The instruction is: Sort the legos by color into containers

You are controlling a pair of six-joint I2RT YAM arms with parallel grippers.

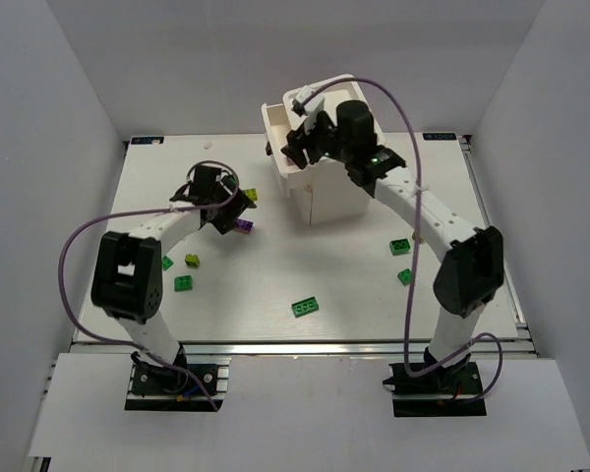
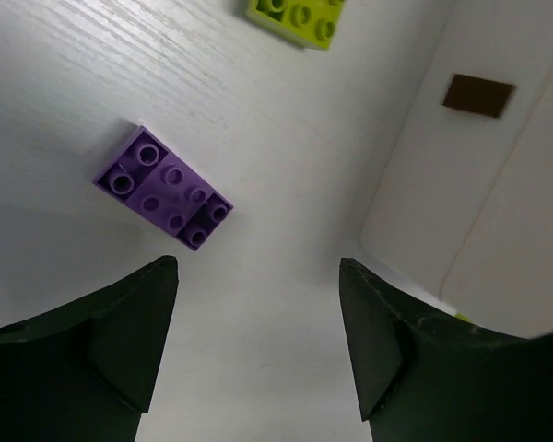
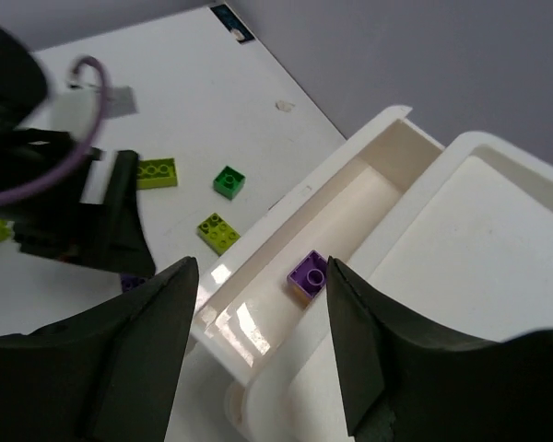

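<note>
Purple rectangular lego (image 2: 163,188) lies flat on the white table (image 2: 286,138).

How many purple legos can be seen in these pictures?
2. One purple lego lies on the table near the left fingers; a second purple lego sits in the open drawer. More may be hidden from view.

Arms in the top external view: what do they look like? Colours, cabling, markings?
Both alike: left arm and right arm have white links with bulky black joint housings. A lavender cable loops from base to wrist on each. Left tool and right tool are black with wedge-shaped fingers. A green light glows near the right wrist. No readable markings.
</note>
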